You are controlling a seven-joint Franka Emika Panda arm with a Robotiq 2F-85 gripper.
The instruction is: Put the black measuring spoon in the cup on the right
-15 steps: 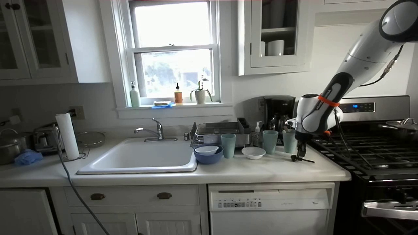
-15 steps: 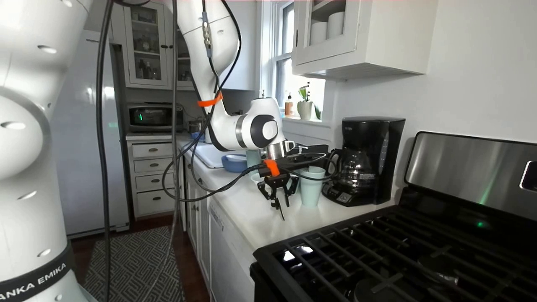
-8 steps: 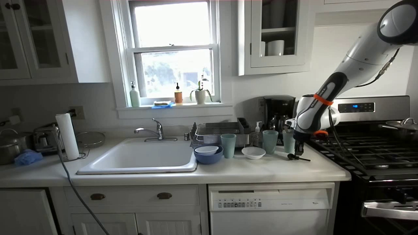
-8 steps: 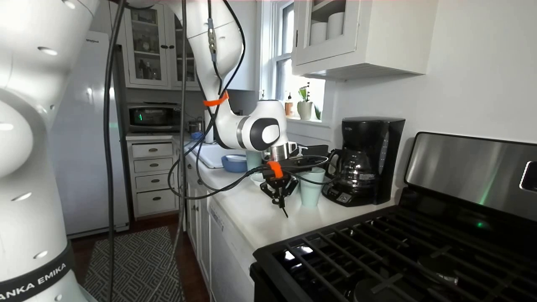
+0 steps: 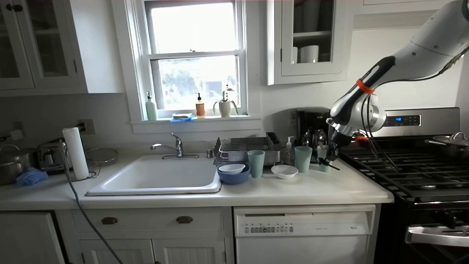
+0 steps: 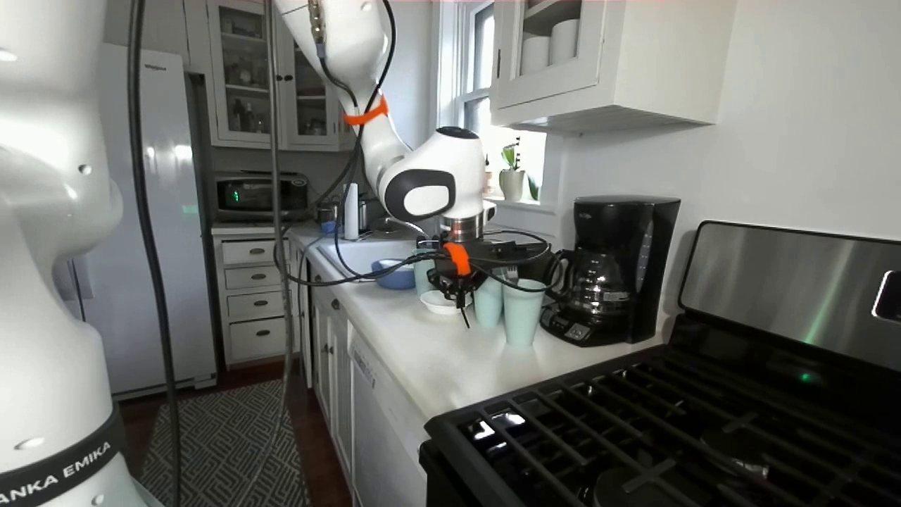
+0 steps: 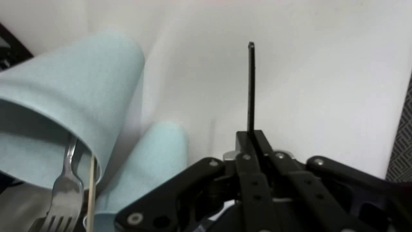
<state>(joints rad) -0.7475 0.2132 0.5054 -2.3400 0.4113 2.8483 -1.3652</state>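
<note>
My gripper (image 5: 327,160) is shut on the black measuring spoon (image 5: 334,167) and holds it above the counter. In the wrist view the spoon's thin handle (image 7: 251,87) points straight out from the closed fingertips (image 7: 253,133); its bowl is hidden there. The handle tilts down in an exterior view (image 6: 466,318), below the gripper (image 6: 461,297). The pale blue-green cup on the right (image 6: 523,317) stands upright near the stove. The gripper partly covers this cup (image 5: 322,152) in an exterior view. In the wrist view the cup (image 7: 96,67) lies left of the fingers, with a fork (image 7: 66,193) and a thin stick in it.
A similar tumbler (image 5: 303,159) stands beside the right cup, with a white bowl (image 5: 284,171), another teal tumbler (image 5: 256,164) and a blue bowl (image 5: 234,178) further along. A coffee maker (image 6: 612,274) stands behind the cups. The stove (image 6: 633,422) borders the counter.
The gripper closed on the spoon handle between one second and half a second ago. Since then it has risen off the counter with the spoon, tilted, and moved away from the stove.
</note>
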